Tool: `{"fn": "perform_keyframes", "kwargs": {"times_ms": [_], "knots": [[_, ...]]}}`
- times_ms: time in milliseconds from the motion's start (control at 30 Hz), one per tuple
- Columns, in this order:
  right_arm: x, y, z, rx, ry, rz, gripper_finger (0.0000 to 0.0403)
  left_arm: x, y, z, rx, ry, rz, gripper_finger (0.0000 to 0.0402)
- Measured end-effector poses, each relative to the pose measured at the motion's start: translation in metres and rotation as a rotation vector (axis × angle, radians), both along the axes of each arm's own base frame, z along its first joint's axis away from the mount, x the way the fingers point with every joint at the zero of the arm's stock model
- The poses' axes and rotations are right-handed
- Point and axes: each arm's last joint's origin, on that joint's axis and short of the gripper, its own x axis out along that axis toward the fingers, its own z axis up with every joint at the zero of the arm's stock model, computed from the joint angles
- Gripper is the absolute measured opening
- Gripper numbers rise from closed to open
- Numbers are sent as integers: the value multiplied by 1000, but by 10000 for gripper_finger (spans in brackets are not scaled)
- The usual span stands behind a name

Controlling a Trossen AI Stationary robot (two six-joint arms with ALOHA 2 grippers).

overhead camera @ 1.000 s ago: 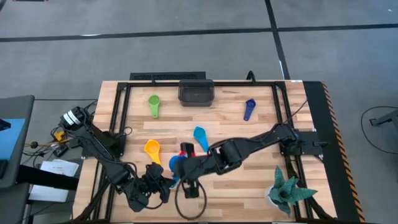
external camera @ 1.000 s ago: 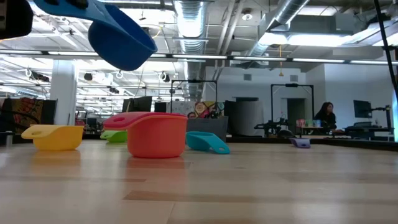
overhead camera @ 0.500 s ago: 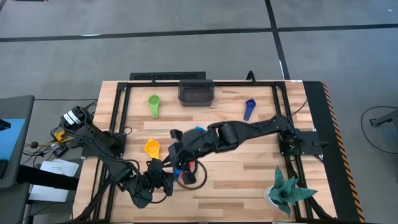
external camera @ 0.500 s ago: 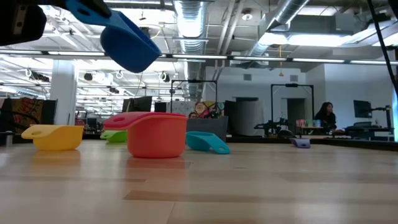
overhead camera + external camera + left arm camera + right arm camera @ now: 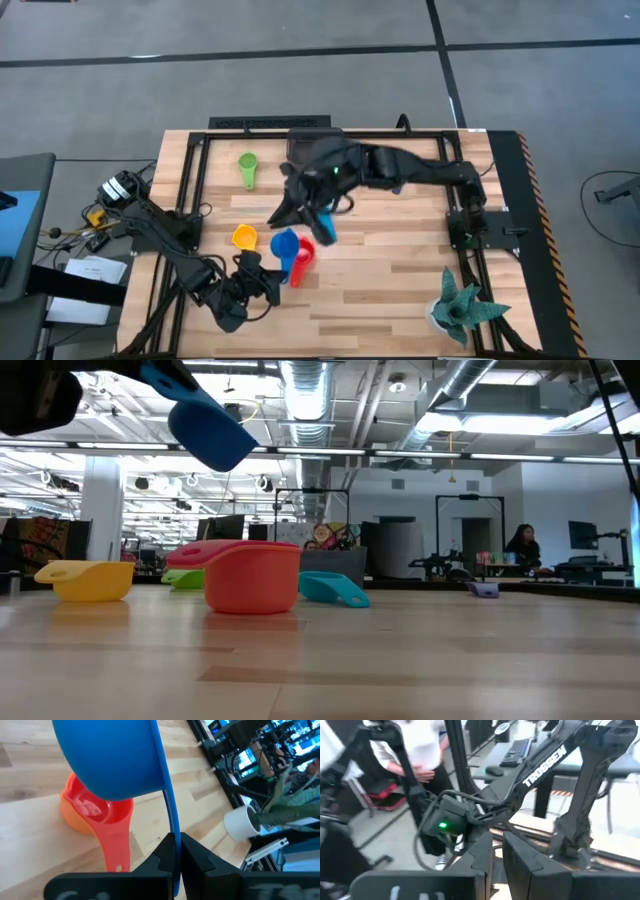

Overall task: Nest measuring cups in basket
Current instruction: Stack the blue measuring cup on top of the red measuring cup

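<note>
Right arm (image 5: 400, 170) seemingly over basket (image 5: 300, 137); board right of red cup (image 5: 303, 255) free.

A wide workshop hall stretches behind the wooden table (image 5: 400, 660), with silver ceiling ducts (image 5: 310, 390) and strip lights overhead. A person (image 5: 522, 545) sits at distant desks; grey floor (image 5: 300, 60) surrounds the table.

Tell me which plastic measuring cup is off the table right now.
The royal blue plastic measuring cup: the left gripper pinches its flat handle, holding it above the red plastic measuring cup; the others lie on the wood.
</note>
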Motion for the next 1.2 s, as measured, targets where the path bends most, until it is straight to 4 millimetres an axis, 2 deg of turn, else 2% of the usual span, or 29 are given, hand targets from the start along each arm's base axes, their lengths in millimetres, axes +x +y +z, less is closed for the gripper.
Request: {"fn": "perform_keyframes", "kwargs": {"times_ms": [133,300,433,533,700,867,1000,1200], "knots": [[-8,-10,6,22,19,15,63,4,5,0,12,6,17,0],[-15,-2,6,-24,31,37,40,8,10,0,25,12,31,0],[-28,-1,20,-40,-8,27,23,8,10,0,32,14,30,0],[-33,-1,23,-49,-4,30,18,8,11,-1,38,21,30,0],[-23,11,10,-22,2,54,18,7,11,-1,37,33,21,0],[-7,32,-2,79,-104,132,16,7,11,-1,34,35,16,0],[4,45,-20,148,-175,153,14,7,9,-2,23,47,-6,0],[13,52,-43,233,-249,154,14,4,5,-2,21,45,-25,0]]}}
